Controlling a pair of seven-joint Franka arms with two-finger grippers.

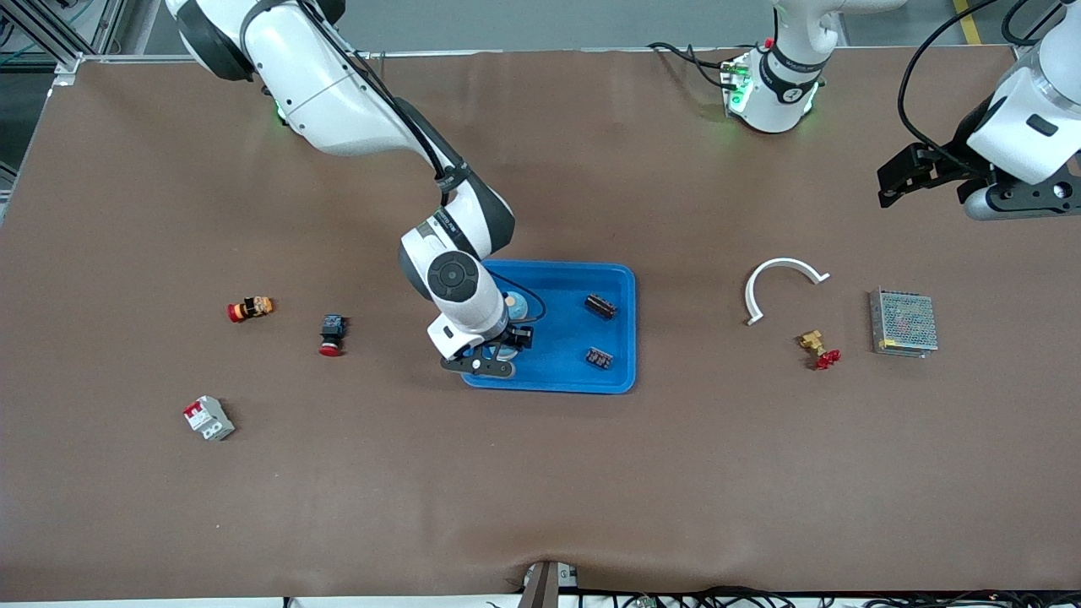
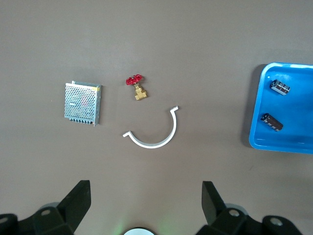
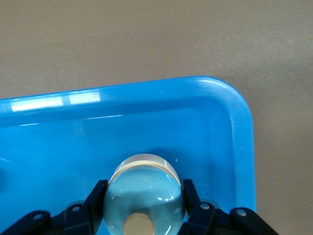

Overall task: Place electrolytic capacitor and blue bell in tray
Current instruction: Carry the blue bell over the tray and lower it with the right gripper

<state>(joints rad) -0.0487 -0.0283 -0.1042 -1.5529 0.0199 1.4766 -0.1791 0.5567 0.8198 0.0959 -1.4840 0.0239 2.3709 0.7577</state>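
Even, bright overhead light casts soft short shadows on the brown table (image 1: 540, 473), with white glare streaks along the tray (image 3: 146, 98) rim.

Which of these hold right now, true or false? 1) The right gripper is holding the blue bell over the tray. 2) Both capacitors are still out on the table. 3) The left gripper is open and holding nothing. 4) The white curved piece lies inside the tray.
1) True: the right gripper has its fingers shut on the blue bell, over the tray.
2) False: two capacitors lie in the tray.
3) True: the left gripper waits open and empty, above the table.
4) False: the white curved piece lies on the table, toward the left arm's end, beside the brass valve.
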